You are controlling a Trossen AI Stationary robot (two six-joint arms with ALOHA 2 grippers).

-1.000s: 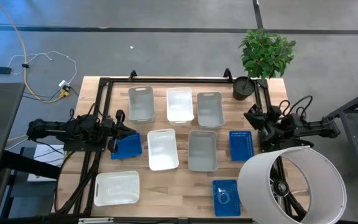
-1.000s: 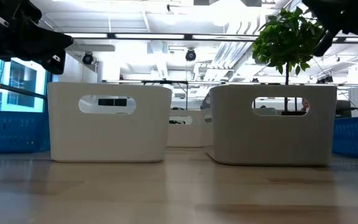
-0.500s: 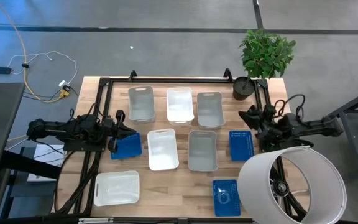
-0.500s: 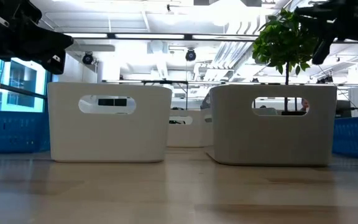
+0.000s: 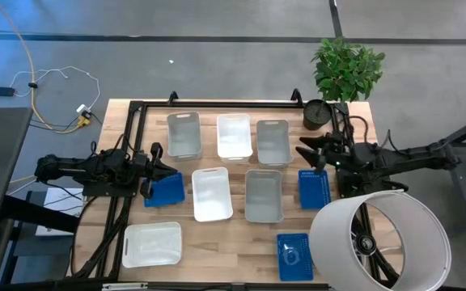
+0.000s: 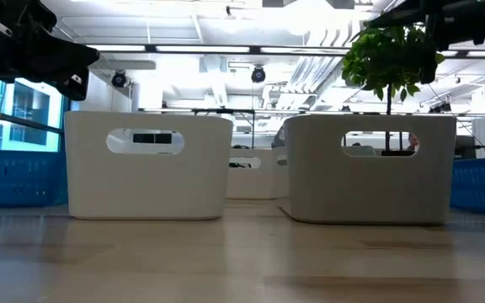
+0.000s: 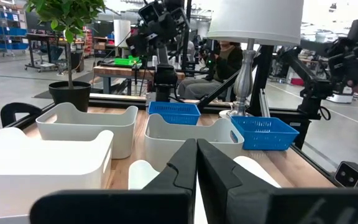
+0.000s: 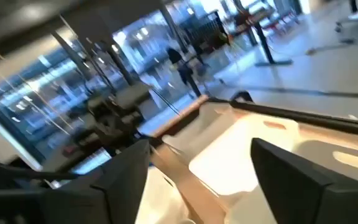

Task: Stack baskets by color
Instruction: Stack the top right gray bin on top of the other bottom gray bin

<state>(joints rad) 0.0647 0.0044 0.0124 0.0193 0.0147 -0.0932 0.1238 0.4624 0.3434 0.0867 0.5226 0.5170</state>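
Now right hand (image 5: pixel 304 150) open, beside grey basket (image 5: pixel 273 141).

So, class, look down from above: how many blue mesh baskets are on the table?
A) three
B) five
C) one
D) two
A: the high view shows one blue basket by the left gripper, one near the right gripper, and one at the near edge beside the large white cylinder.

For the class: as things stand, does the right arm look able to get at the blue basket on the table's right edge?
Probably yes. The right gripper hangs open high up near the blue basket, nothing lies between them, and the basket's top is uncovered.
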